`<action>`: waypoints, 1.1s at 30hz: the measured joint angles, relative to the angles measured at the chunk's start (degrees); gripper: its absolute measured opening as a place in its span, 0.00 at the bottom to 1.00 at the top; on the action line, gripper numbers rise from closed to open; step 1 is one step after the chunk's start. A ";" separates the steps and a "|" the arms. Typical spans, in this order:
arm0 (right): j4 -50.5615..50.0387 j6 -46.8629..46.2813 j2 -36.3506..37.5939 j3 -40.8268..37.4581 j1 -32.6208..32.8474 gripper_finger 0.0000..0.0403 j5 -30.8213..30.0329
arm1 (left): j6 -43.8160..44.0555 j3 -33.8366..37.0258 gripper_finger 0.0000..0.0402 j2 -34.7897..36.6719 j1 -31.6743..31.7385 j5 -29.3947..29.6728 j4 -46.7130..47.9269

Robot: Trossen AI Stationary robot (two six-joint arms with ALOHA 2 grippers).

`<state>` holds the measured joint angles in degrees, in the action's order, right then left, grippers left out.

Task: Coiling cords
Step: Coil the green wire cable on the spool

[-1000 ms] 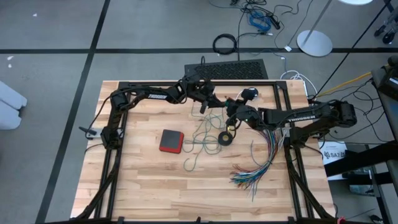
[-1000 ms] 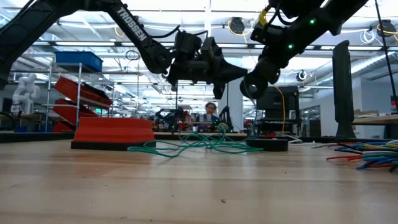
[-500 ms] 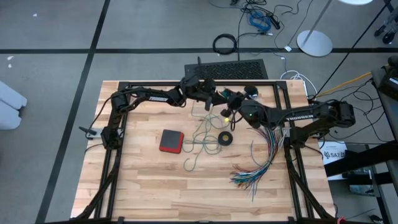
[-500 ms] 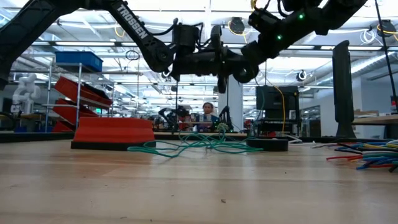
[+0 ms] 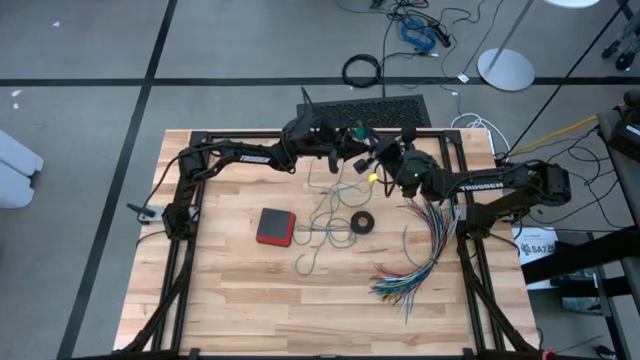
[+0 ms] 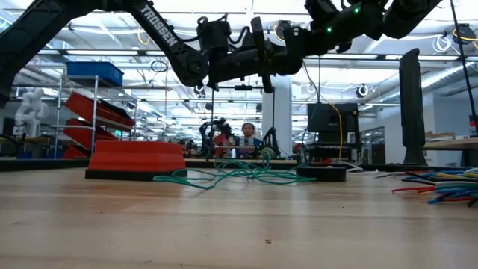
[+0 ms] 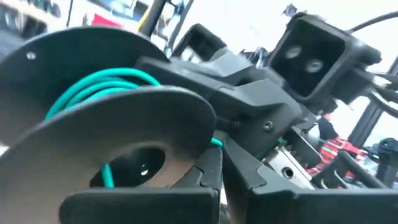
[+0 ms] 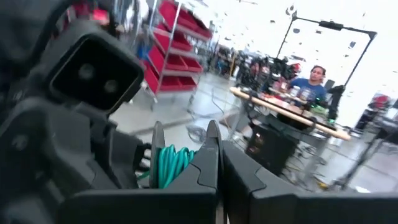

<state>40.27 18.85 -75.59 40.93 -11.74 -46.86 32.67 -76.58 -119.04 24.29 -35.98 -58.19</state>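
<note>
A grey two-flanged spool (image 7: 134, 121) with teal-green cord (image 7: 93, 87) wound on it hangs high over the table's far middle, between my two grippers. My left gripper (image 5: 350, 143) reaches it from the left and my right gripper (image 5: 382, 157) from the right; both are shut and roughly level. In the low view the spool's flanges (image 6: 258, 45) show edge-on. The rest of the teal cord (image 5: 330, 215) lies in loose loops on the table's middle. My left gripper (image 7: 221, 186) meets the lower rim of the spool's near flange (image 7: 208, 152), which runs down to the seam of its shut fingers. The fingers come level from the table's left. The spool is lifted clear of the table. My right gripper (image 8: 219, 186) has the rim of one spool flange (image 8: 211, 146) running into the seam of its shut fingers, as if pinched there. It comes about level from the table's right. The wound teal cord (image 8: 169, 165) sits just beside the fingers.
A red box (image 5: 275, 226) lies left of the loose cord and a small black ring (image 5: 362, 222) right of it. A fanned bundle of multicoloured wires (image 5: 415, 265) covers the near right. A black mesh panel (image 5: 380, 108) lies at the far edge.
Both grippers have risen and gone toward the table's far edge, tipping from slanting down to about level. My right gripper has closed in on my left one, and they now meet at the spool, which has gone up with them.
</note>
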 joint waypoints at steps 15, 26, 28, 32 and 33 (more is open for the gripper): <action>18.14 -9.34 -0.03 -0.07 -5.55 0.00 17.01 | -12.58 -0.13 0.02 0.17 -0.07 3.91 -12.52; 24.22 -16.15 -0.07 -0.13 -6.69 0.00 26.47 | -21.28 -0.15 0.02 0.25 1.15 -2.34 -15.12; 24.88 -17.60 -0.09 -0.13 -7.01 0.00 28.04 | -21.49 -0.15 0.02 0.26 1.91 -5.06 -15.52; 25.07 -18.23 -0.16 -0.13 -7.08 0.00 29.50 | -21.70 -0.15 0.02 0.26 3.47 -11.11 -15.68; 24.98 -18.25 -0.17 -0.11 -7.15 0.00 29.71 | -21.68 -0.15 0.03 0.26 3.76 -11.99 -15.68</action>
<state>65.25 0.60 -75.77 40.82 -18.89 -17.15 11.00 -76.73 -118.78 28.05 -47.97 -73.87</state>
